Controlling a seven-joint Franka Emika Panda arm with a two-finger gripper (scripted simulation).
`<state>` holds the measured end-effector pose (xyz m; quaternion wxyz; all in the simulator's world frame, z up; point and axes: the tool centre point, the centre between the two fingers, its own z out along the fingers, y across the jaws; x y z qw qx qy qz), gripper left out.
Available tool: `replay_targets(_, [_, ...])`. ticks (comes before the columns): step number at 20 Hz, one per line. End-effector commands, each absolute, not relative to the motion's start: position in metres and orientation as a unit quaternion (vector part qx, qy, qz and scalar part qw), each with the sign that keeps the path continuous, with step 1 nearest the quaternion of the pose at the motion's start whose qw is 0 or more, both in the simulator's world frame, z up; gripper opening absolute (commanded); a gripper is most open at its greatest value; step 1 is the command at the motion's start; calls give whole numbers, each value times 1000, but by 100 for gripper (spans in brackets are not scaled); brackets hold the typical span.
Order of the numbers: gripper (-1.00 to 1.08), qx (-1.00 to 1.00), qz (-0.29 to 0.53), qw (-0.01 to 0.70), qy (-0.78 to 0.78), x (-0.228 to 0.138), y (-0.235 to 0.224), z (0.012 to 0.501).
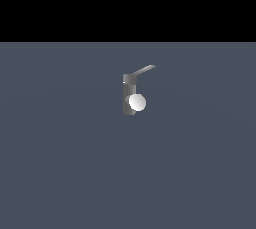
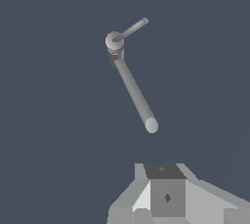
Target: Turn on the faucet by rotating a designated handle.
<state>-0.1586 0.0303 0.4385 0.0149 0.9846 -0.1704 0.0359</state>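
Faucet (image 1: 129,95) upright on the surface (image 1: 60,163), handle (image 1: 144,70) jutting from its top. Well apart from my jaws. Their spread: cannot tell.

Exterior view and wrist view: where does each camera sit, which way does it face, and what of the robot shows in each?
Exterior view: off the arm, looking slightly downward across the grey floor at the upright faucet, its handle jutting toward the exterior view's right; nothing of the robot shows.
Wrist view: on the wrist, looking down from above the faucet with its handle; part of the tool fills the picture's edge, fingertips not discernible, clear of the faucet.
Shared: both show faucet, handle and floor.
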Motion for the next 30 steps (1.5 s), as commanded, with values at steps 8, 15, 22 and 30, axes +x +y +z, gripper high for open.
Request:
replay_targets(8, [-100, 960, 29, 10, -280, -97, 36, 388])
replay_targets(15, [-100, 934, 24, 8, -357, -52, 31, 352])
replay_targets(22, [-100, 901, 19, 6, -434, -7, 18, 315])
replay_targets(30, [-100, 852, 13, 5, -523, 43, -7, 269])
